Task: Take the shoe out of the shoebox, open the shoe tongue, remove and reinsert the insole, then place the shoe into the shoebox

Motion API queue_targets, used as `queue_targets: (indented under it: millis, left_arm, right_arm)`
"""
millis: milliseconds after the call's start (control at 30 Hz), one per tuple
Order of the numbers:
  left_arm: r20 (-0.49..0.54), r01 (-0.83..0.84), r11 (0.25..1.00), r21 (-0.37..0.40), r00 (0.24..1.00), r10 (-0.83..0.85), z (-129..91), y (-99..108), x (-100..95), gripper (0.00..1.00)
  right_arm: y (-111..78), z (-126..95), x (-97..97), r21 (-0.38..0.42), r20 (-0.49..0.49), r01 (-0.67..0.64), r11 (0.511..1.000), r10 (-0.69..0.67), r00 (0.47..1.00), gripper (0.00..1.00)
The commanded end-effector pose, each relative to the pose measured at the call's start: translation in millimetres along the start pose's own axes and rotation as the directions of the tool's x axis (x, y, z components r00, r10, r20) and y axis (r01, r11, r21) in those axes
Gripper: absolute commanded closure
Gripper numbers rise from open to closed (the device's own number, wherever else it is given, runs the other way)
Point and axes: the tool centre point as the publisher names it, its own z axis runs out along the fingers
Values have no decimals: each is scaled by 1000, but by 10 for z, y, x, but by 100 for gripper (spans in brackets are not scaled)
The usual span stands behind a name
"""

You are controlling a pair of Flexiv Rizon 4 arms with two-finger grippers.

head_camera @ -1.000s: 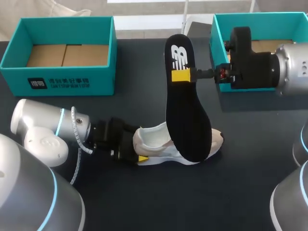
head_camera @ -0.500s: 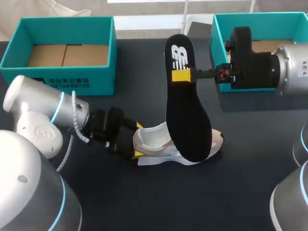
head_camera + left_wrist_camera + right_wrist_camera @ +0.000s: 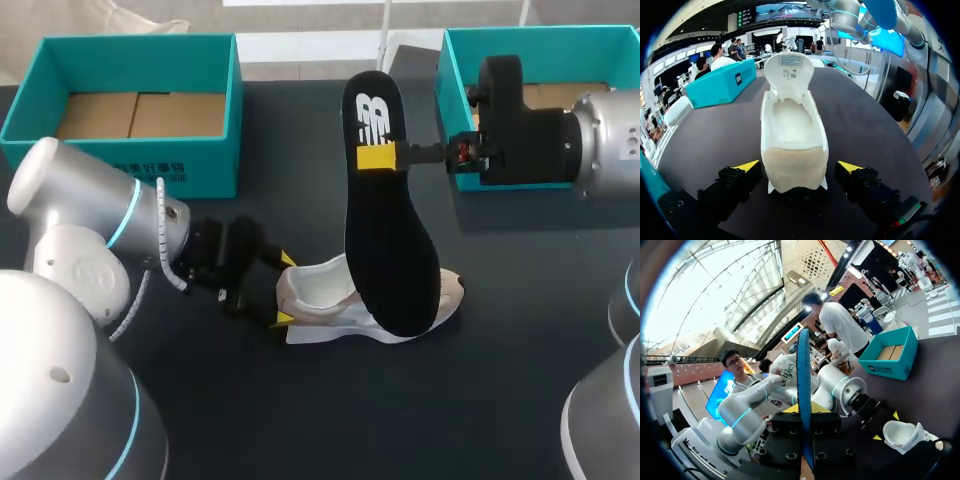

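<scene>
Dark tabletop (image 3: 330, 420) carries the left shoebox (image 3: 140, 160) and the right shoebox (image 3: 447, 80), both teal, along its far edge. Nearer, between them, the white shoe (image 3: 320, 292) sits outside both. The black insole (image 3: 385, 250) hangs steeply in the air, clear of the shoe. The right jaws grip its upper end. The left jaws gape wide, flanking the heel without touching.

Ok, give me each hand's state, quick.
Left hand: open, straddling the shoe at its heel.
Right hand: shut on the insole.
</scene>
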Motion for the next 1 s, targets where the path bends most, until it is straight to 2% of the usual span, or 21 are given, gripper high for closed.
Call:
queue_targets:
  millis: [33,200,300,367,467,500,833,1000]
  left_arm:
    - [52,6,986,-170,999,3,-150,-163,84,0]
    - [77,28,971,-235,997,-10,-235,-222,109,0]
    - [82,73,939,-337,995,-48,-251,-258,107,0]
    - [133,112,898,-425,989,-60,-243,-276,99,0]
    - [138,134,857,-497,988,-74,-232,-295,98,0]
    - [178,135,842,-523,983,-47,-227,-306,100,0]
    - [178,135,842,-523,983,-47,-227,-306,100,0]
    - [173,155,779,-608,983,-60,-275,-359,88,0]
  right_arm:
    - [4,36,-5,0,3,-2,1000,2,1000,100]
    - [4,36,-5,0,3,-2,1000,2,1000,100]
    - [4,36,-5,0,3,-2,1000,2,1000,100]
    - [4,36,-5,0,3,-2,1000,2,1000,100]
    - [4,36,-5,0,3,-2,1000,2,1000,100]
    - [4,36,-5,0,3,-2,1000,2,1000,100]
    - [4,36,-5,0,3,-2,1000,2,1000,100]
    - [4,36,-5,0,3,-2,1000,2,1000,100]
